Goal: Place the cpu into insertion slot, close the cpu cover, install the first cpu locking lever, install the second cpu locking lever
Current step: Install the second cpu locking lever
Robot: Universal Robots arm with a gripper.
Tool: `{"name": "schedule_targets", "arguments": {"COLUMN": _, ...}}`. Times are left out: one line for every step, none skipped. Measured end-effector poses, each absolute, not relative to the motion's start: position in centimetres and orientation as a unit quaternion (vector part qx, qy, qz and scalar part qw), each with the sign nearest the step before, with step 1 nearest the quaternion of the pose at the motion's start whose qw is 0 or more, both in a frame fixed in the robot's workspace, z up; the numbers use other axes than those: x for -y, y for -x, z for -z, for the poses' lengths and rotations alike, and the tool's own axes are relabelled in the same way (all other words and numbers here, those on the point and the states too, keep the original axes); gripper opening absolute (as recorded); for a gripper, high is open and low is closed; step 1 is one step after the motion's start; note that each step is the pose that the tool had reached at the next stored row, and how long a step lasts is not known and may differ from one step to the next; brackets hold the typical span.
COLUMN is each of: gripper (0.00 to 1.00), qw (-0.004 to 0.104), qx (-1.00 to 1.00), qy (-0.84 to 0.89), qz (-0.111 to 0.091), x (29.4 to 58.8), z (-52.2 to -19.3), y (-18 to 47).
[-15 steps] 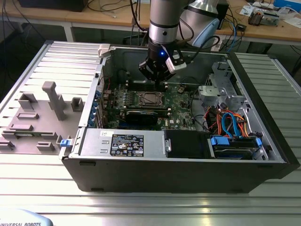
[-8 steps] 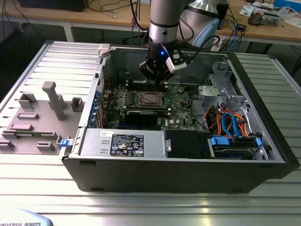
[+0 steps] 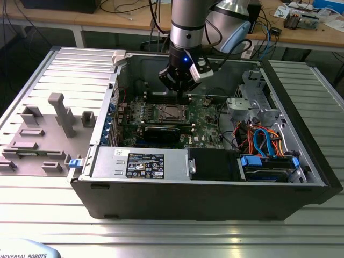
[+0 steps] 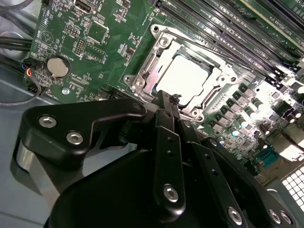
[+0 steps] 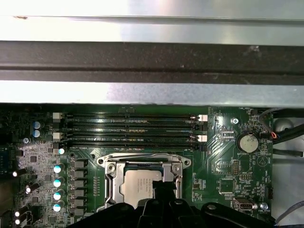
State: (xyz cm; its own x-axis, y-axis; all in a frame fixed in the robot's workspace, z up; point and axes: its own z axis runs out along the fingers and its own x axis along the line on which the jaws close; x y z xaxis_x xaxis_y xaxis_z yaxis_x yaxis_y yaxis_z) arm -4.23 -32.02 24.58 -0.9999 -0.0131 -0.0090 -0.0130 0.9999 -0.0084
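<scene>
The cpu (image 4: 187, 76) lies flat in the insertion slot (image 3: 171, 113) on the green board, its pale metal top showing in both wrist views (image 5: 137, 183). The cpu cover (image 4: 151, 64) lies down around it as a silver frame (image 5: 110, 176). My gripper (image 4: 166, 97) hangs just above one edge of the socket with its black fingers pressed together and nothing visible between them. In the exterior view my gripper (image 3: 181, 91) sits inside the open computer case, just behind the socket. In the first wrist view the fingertips (image 5: 159, 187) overlap the cpu's edge.
Long memory slots (image 5: 128, 128) run beside the socket. A black card (image 3: 161, 132), the power supply (image 3: 140, 161) and a bundle of cables (image 3: 263, 140) crowd the case. The case wall (image 5: 152, 61) stands close behind. Grey fixtures (image 3: 59, 113) sit on the exterior view's left.
</scene>
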Motion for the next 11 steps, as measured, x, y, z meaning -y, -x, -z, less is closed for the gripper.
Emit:
{"name": "schedule_targets", "arguments": {"gripper": 0.11, "qw": 0.005, "qx": -1.000, "qy": 0.007, "qz": 0.004, "x": 32.02, "z": -24.58, "y": 4.23}}
{"name": "schedule_targets", "arguments": {"gripper": 0.11, "qw": 0.004, "qx": -1.000, "qy": 0.007, "qz": 0.004, "x": 32.03, "z": -24.58, "y": 4.23}}
{"name": "schedule_targets", "arguments": {"gripper": 0.11, "qw": 0.004, "qx": -1.000, "qy": 0.007, "qz": 0.004, "x": 32.06, "z": -24.58, "y": 4.23}}
{"name": "schedule_targets", "arguments": {"gripper": 0.11, "qw": 0.004, "qx": -1.000, "qy": 0.007, "qz": 0.004, "x": 32.08, "z": -24.58, "y": 4.23}}
{"name": "schedule_targets", "arguments": {"gripper": 0.11, "qw": 0.004, "qx": -1.000, "qy": 0.006, "qz": 0.004, "x": 32.09, "z": -24.58, "y": 4.23}}
{"name": "schedule_targets", "arguments": {"gripper": 0.11, "qw": 0.005, "qx": -1.000, "qy": 0.007, "qz": 0.004, "x": 32.11, "z": -24.58, "y": 4.23}}
{"name": "schedule_targets", "arguments": {"gripper": 0.11, "qw": 0.004, "qx": -1.000, "qy": 0.006, "qz": 0.004, "x": 32.12, "z": -24.58, "y": 4.23}}
{"name": "schedule_targets", "arguments": {"gripper": 0.11, "qw": 0.004, "qx": -1.000, "qy": 0.006, "qz": 0.004, "x": 32.13, "z": -24.58, "y": 4.23}}
{"name": "schedule_targets", "arguments": {"gripper": 0.11, "qw": 0.005, "qx": -1.000, "qy": 0.007, "qz": 0.004, "x": 32.13, "z": -24.58, "y": 4.23}}
{"name": "schedule_targets", "arguments": {"gripper": 0.11, "qw": 0.004, "qx": -1.000, "qy": 0.006, "qz": 0.004, "x": 32.13, "z": -24.58, "y": 4.23}}
{"name": "schedule_targets", "arguments": {"gripper": 0.11, "qw": 0.004, "qx": -1.000, "qy": 0.007, "qz": 0.004, "x": 32.13, "z": -24.58, "y": 4.23}}
